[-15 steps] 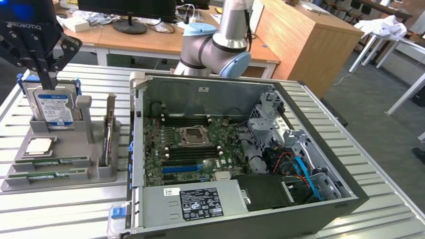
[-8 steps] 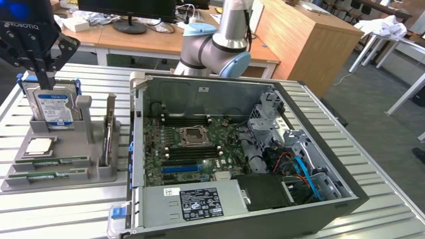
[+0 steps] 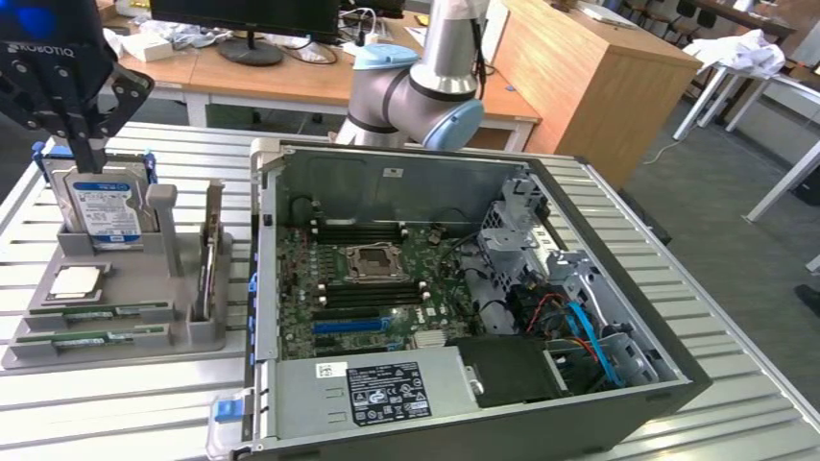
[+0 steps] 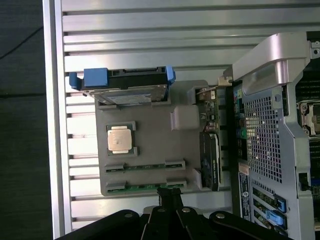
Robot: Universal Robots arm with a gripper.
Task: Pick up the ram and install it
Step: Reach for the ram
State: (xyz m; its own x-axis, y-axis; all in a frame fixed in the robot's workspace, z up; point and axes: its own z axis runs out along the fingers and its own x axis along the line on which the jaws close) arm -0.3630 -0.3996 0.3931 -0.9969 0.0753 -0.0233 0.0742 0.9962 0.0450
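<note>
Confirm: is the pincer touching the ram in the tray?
Apart. Exterior view: the pincer hangs up by the top of the hard drive, well above the ram standing on edge in the tray.

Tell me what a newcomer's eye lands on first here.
The open computer case sits in the middle of the exterior view, motherboard bared. At that view's left, a grey tray carries an upright hard drive, a processor chip and ram, with the shut black pincer hanging over it.

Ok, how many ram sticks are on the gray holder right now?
2. One ram stands on edge in the holder, next to the CPU chip. The second ram stands parallel to it at the holder's outer edge. Others may be hidden.
</note>
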